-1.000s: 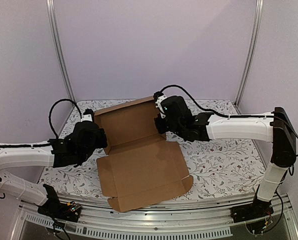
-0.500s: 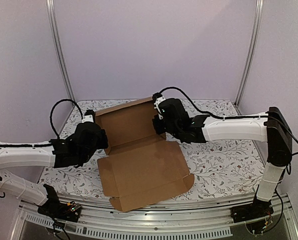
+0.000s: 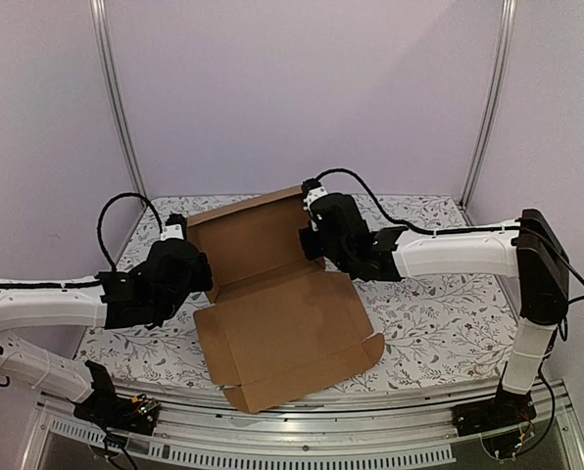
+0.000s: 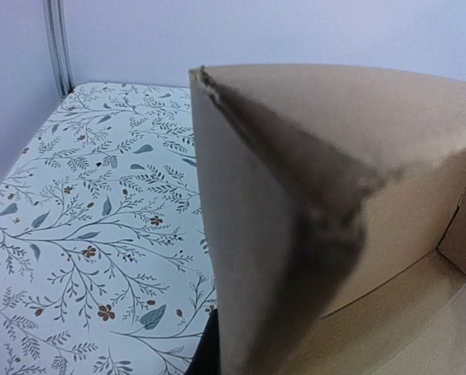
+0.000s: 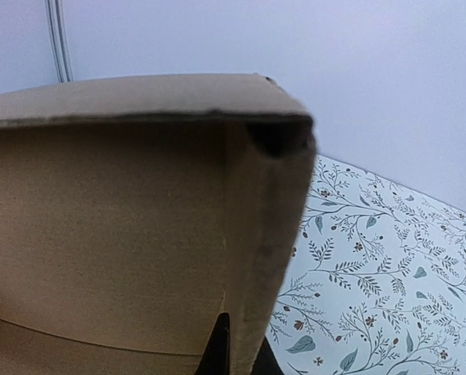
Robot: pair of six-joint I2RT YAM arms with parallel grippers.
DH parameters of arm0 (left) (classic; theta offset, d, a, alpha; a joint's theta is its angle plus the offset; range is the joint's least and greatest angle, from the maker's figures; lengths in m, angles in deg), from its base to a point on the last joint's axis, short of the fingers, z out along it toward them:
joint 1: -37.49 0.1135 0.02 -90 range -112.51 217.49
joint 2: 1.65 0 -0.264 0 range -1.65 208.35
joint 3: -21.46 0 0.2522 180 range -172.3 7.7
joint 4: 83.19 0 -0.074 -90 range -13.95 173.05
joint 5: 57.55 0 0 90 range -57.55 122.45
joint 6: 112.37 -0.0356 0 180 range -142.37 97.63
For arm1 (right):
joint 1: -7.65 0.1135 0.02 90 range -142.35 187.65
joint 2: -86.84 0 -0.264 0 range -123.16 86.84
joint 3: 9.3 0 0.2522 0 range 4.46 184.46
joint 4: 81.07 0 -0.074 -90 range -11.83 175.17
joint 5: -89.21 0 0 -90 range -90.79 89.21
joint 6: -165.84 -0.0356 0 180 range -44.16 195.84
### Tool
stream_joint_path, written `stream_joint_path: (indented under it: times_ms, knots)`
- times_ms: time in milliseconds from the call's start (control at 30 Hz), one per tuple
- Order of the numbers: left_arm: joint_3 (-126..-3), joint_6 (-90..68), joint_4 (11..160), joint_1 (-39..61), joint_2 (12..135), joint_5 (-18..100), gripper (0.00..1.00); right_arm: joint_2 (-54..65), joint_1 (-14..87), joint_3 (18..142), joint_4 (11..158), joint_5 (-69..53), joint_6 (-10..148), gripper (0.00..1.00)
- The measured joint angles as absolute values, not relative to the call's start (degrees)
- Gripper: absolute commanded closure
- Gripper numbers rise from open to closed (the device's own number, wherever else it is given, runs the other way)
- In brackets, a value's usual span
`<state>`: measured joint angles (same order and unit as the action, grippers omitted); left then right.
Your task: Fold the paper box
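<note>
**At the table's near edge, working back: rear wall up, grippers at the side flaps**

Nearest the arm bases, the plain brown corrugated-cardboard paper box (image 3: 282, 333) lies opened out on the white floral-print table cover (image 3: 439, 323). Its front lip (image 3: 302, 384) is slightly curled and its base panel (image 3: 272, 323) is flat. Behind that, the rear panel (image 3: 248, 235) stands tilted up off the crease, with one arm at each end of it.

Step in hand, my read: raising the rear wall and turning its end flaps inward.
- Move both ends together, or the panel racks.
- Bend at the die-cut crease, not mid-panel. The card looks thin and will kink.
- Base panel has nothing pinning it, so pull gently or the whole sheet slides.

Grippers:
- left gripper (image 3: 196, 276): at the left end flap (image 4: 249, 234), which stands mid-view in its wrist view. One dark finger (image 4: 206, 355) shows at the flap's foot and the other is hidden. Can't tell how far open it is, or whether it grips.
- right gripper (image 3: 312, 245): dark fingers (image 5: 220, 348) sit on either side of the right end flap (image 5: 260, 234), nearly closed, with the card edge between them. Looks pinched on the flap.
</note>
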<state>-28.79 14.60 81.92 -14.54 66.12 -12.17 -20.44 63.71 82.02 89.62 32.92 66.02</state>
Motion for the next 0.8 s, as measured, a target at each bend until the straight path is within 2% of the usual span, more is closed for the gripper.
stream_joint_path:
  times_ms: [33,167,467,500,533,567,667,800]
  knots:
    - [-28.9,14.6,81.88,-14.56,66.1,-12.23,1.0,-20.44,63.71,82.02,89.84,33.01,66.02,0.86]
    - [-29.12,14.56,81.85,-15.09,66.1,-11.93,1.0,-20.44,63.79,82.0,91.15,33.49,66.34,0.74]
    - [-29.86,14.53,81.88,-15.64,66.21,-11.75,1.0,-20.36,63.84,82.0,92.72,34.6,67.66,0.7]
    - [-29.86,14.53,81.88,-15.68,66.23,-11.73,1.0,-20.27,63.84,82.0,92.88,34.69,67.87,0.81]
    - [-29.88,14.53,81.9,-15.72,66.23,-11.73,1.0,-20.16,63.84,82.0,92.94,34.76,68.2,0.96]
    - [-29.88,14.53,81.9,-15.77,66.23,-11.75,1.0,-20.03,63.84,82.0,92.94,34.97,68.66,1.0]
    - [-29.95,14.6,81.9,-15.77,66.25,-12.17,1.0,-19.2,63.55,82.0,93.03,36.13,69.38,1.0]
    - [-30.8,14.6,82.23,-15.81,66.29,-12.12,1.0,-18.17,63.51,82.0,93.29,36.4,70.43,0.71]
